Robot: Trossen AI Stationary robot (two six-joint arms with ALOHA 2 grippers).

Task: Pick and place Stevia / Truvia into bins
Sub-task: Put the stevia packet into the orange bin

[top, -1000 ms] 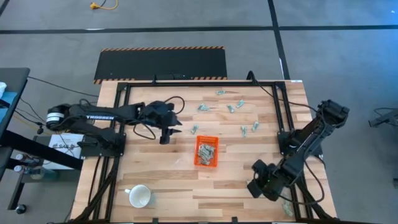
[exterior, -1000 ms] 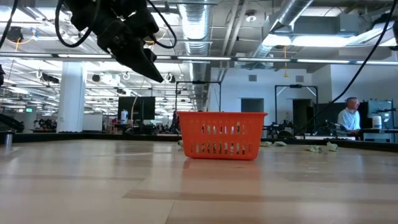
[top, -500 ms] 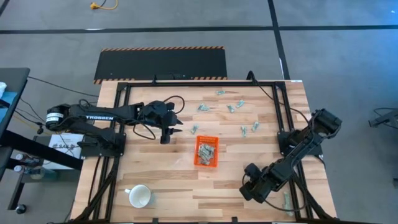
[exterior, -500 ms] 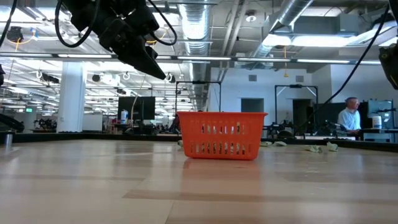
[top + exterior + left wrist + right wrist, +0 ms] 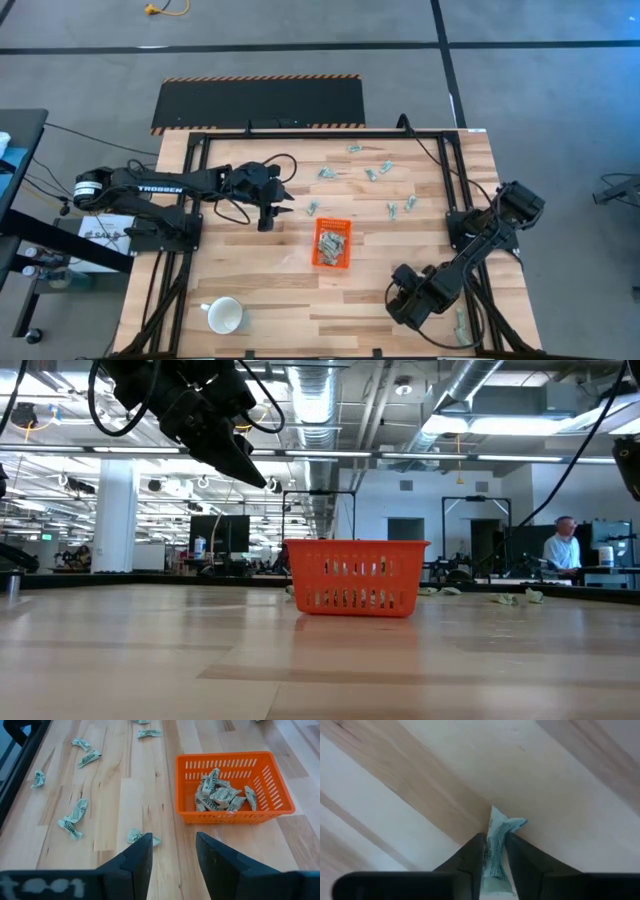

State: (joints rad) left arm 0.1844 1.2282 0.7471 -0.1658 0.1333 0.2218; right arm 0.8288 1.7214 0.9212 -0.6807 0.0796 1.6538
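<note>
Right gripper [image 5: 494, 851], well clear of the orange bin [image 5: 333, 243] toward the near right table corner, pinches one Stevia sachet [image 5: 499, 840] for carrying binward; left gripper [image 5: 172, 851], fingers parted and empty, hovers just beside the bin over bare wood.

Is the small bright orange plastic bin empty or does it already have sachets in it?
Not empty: the orange bin holds a small pile of pale green and white sachets, well below its rim.

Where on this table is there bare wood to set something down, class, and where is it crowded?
Bare wood lies between the white mug and the orange bin, and on toward the right end effector. Crowded: the far right part, where loose sachets scatter beyond the bin.
</note>
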